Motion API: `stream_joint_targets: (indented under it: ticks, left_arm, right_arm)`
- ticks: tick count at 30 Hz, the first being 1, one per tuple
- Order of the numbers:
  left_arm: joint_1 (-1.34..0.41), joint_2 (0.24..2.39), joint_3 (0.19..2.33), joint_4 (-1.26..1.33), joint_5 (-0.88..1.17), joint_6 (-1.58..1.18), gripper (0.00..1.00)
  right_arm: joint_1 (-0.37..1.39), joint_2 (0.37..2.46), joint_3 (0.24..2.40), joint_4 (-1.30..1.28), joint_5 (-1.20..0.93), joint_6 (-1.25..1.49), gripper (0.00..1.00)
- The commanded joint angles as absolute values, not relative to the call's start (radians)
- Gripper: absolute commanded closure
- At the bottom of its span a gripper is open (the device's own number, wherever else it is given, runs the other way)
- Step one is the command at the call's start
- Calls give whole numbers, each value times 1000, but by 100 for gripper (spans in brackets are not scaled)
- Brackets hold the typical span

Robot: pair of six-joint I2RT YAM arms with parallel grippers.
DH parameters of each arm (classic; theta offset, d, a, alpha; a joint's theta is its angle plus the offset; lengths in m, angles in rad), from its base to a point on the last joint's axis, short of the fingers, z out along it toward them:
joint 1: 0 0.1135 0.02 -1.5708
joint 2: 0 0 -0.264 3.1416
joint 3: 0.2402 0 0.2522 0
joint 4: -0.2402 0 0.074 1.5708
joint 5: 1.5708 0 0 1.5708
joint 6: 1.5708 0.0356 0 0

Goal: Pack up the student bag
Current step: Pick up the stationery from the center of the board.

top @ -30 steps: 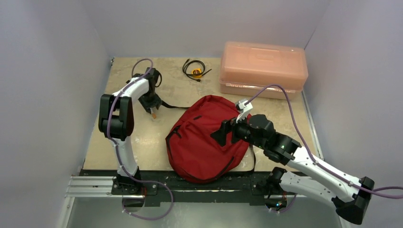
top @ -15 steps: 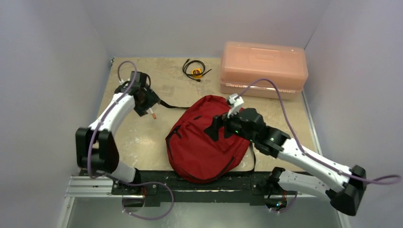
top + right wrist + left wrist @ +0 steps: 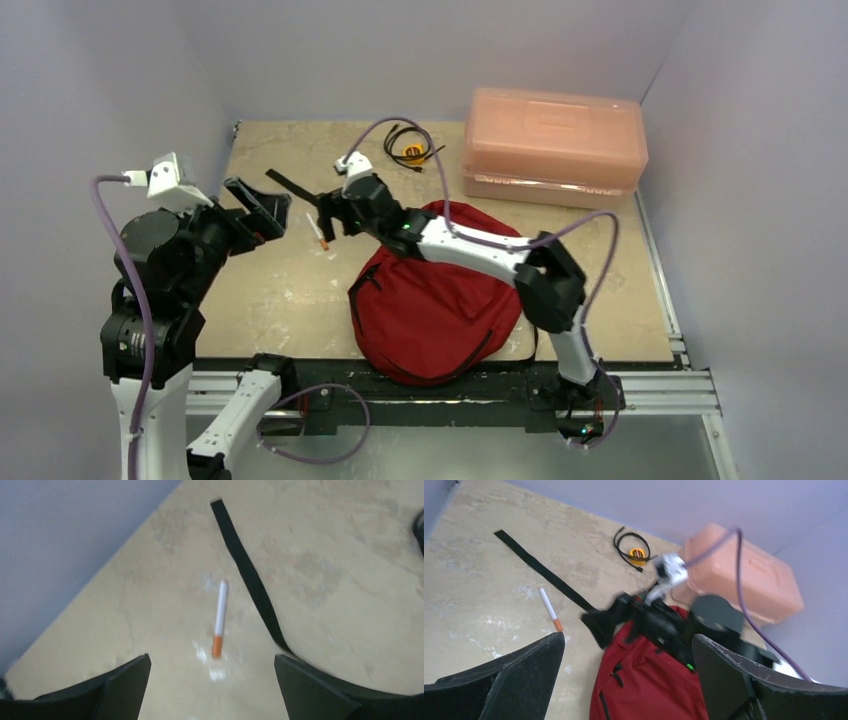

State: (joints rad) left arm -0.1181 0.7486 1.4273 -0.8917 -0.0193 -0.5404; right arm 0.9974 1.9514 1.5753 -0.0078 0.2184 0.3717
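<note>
Whereas the left end effector (image 3: 258,212) hung at the pen (image 3: 320,232) a second ago, it now sits drawn back, open and empty; the right end effector (image 3: 330,215), open too, reaches across the student bag (image 3: 430,300), mid-bench (image 3: 290,290), above the pen.

The dark red student bag (image 3: 430,310) lies flat, front centre (its black strap (image 3: 292,186) stretched leftward).

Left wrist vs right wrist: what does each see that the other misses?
Left wrist only: the student bag, the pink box, the coiled black cable and the right arm. Right wrist only: its own open fingers, nothing else new. Both: the white-and-orange pen and the black strap lying on the table.
</note>
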Motion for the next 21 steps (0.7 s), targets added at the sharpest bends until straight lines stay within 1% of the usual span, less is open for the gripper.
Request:
stream_joint_targets:
  ticks: [1,3,6,9,11,15,17,18,19,21]
  left_arm:
    - [-112,727,1410,-1013,134,-493,0]
    - [-112,699,1402,-1026,173,-500,0]
    - [-112,663,1379,-1033,218,-499,0]
    - [-112,638,1355,-1047,247,-488,0]
    - [-112,624,1342,-1052,270,-480,0]
    - [-112,606,1329,-1054,304,-477,0]
    - [-112,599,1330,-1055,308,-475,0]
    - [-112,596,1331,-1053,311,-475,0]
    - [-112,596,1334,-1053,317,-476,0]
    - [-112,597,1343,-1052,334,-476,0]
  right_arm:
    - [1030,2213,1915,-94,344,303,1]
    - [1039,2330,2060,-133,371,292,2]
    - [1040,2478,2222,-162,366,265,4]
    - [1040,2598,2371,-199,377,228,9]
    - [1040,2642,2413,-201,376,215,11]
    - [1040,2685,2416,-199,371,211,19]
    - [1040,2700,2408,-209,360,212,26]
    - [1039,2708,2404,-212,338,213,33]
    - [1039,2720,2406,-226,315,215,39]
    - [1039,2736,2414,-266,272,233,57]
